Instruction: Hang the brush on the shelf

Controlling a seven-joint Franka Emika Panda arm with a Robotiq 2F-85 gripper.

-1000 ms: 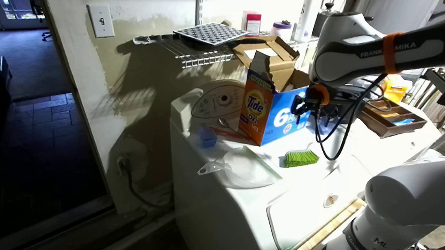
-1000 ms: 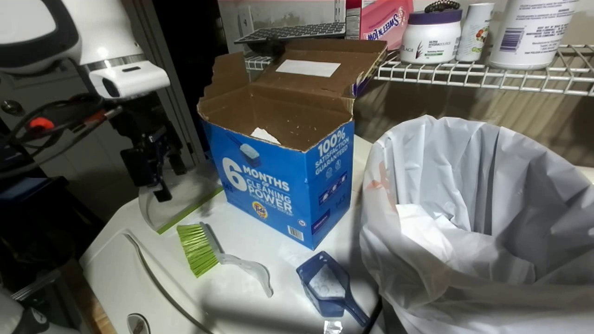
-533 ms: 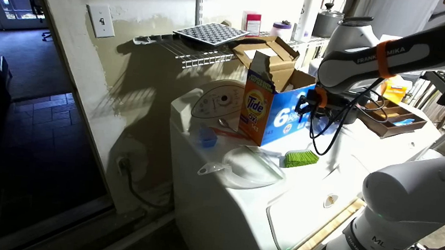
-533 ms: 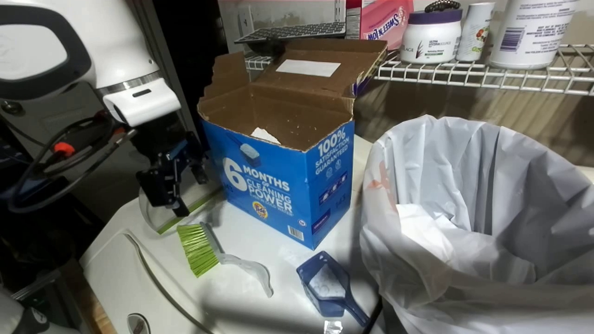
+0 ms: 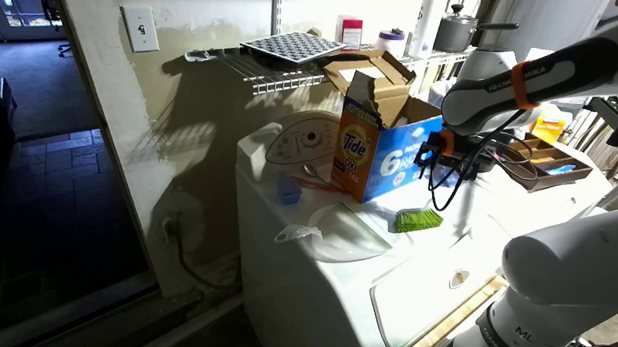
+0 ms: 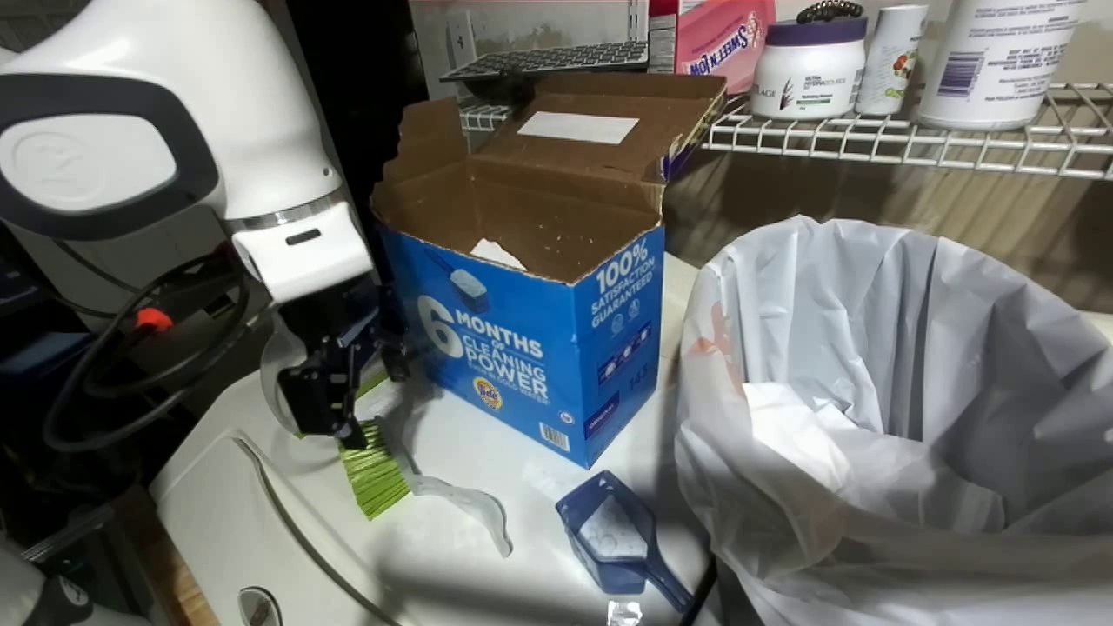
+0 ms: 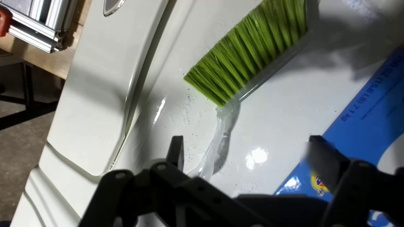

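Observation:
The brush, with green bristles and a clear pale handle, lies on the white appliance top in both exterior views (image 5: 418, 221) (image 6: 383, 491). In the wrist view its bristles (image 7: 249, 50) are beyond the fingertips, and its handle (image 7: 217, 135) runs back between the open fingers near the left one, its end hidden by the gripper. My gripper (image 7: 247, 148) is open and empty above the top. In an exterior view the gripper (image 6: 374, 400) overlaps the bristles' far end. The shelf, a wire rack, runs along the wall in both exterior views (image 5: 288, 85) (image 6: 869, 156).
An open detergent box (image 6: 496, 339) stands close beside the gripper, under the shelf. A bin with a white bag (image 6: 722, 487) and a blue scoop (image 6: 609, 574) are near the brush handle. A clear dustpan (image 5: 342, 236) lies on the appliance. Jars and a checkered board (image 5: 296, 46) occupy the shelf.
The arm has moved along the box's face and down, bringing the gripper from above the dustpan to over the bristle end. The gripper stays open. The brush has not moved.

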